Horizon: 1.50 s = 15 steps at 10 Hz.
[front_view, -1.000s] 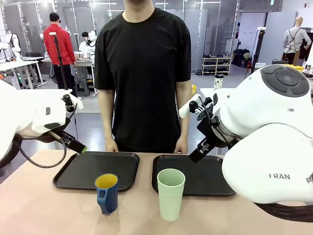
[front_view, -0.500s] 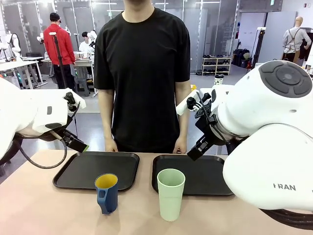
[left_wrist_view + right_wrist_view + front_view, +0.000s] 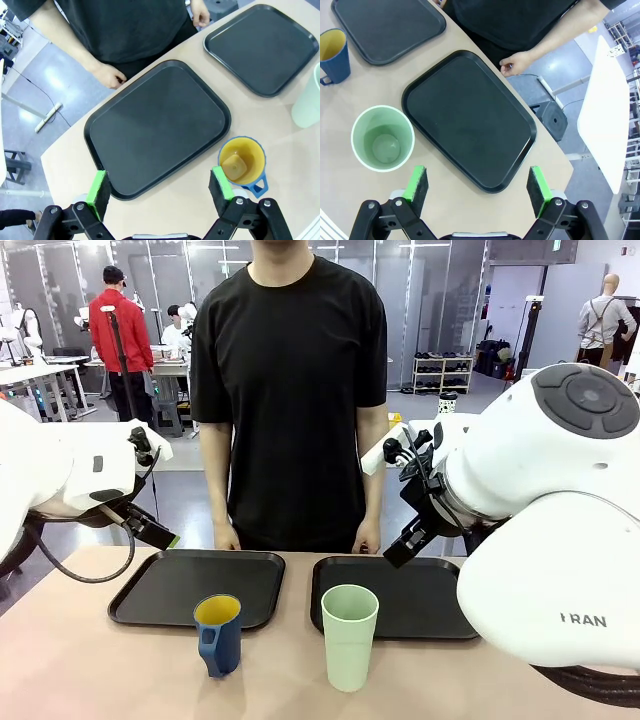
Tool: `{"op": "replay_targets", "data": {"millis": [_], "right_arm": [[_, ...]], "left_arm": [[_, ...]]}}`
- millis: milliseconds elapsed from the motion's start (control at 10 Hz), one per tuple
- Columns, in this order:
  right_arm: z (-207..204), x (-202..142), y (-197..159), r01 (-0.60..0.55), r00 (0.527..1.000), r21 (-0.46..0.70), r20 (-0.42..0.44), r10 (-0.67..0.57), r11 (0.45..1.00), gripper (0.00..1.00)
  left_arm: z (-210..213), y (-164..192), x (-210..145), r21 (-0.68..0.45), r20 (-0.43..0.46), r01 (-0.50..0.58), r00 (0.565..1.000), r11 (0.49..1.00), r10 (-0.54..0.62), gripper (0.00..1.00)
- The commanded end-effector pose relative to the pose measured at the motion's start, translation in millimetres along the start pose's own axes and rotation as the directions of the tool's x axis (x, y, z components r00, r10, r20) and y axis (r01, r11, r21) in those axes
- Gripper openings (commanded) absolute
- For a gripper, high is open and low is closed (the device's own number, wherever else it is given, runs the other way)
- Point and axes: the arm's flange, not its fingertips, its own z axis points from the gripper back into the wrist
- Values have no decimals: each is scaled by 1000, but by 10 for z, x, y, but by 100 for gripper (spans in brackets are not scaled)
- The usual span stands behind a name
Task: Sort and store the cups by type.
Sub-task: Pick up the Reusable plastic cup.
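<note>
A dark blue handled mug (image 3: 218,635) with a yellow inside stands on the table in front of the left black tray (image 3: 190,585). A tall pale mint-green tumbler (image 3: 349,637) stands upright in front of the right black tray (image 3: 420,600). My left gripper (image 3: 160,536) hovers above the left tray's far left corner. In the left wrist view my left gripper (image 3: 159,186) is open and holds nothing, with the mug (image 3: 241,162) just right of it. My right gripper (image 3: 400,545) hangs over the right tray's far edge. Seen from its wrist, my right gripper (image 3: 478,183) is open and holds nothing, with the tumbler (image 3: 382,137) to its left.
A person in a black shirt stands at the far edge, one hand (image 3: 112,77) resting by the left tray (image 3: 155,125) and the other hand (image 3: 515,62) by the right tray (image 3: 470,117). The table's right end drops off beyond that tray.
Both arms have shifted only slightly. The cups and trays have not moved.
</note>
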Motion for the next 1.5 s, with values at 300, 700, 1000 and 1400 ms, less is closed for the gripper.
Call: {"op": "replay_targets", "data": {"millis": [300, 700, 1000, 1400], "right_arm": [[-373, -84, -351, 120, 989, -69, -81, -126, 990, 100], [-1062, -369, -916, 291, 942, 21, -183, -282, 957, 100], [-1484, -666, -1310, 367, 907, -45, -206, -368, 929, 100], [-1805, -969, -1586, 469, 851, -29, -253, -460, 883, 100]], "left_arm": [[-484, 413, -152, -39, -45, -7, 999, 999, 5, 100], [-1228, 975, -412, 9, -144, -104, 984, 995, 104, 100], [-1628, 1256, -618, 12, -150, -174, 973, 985, 174, 100], [-1927, 1394, -838, 7, -205, -220, 954, 975, 217, 100]]}}
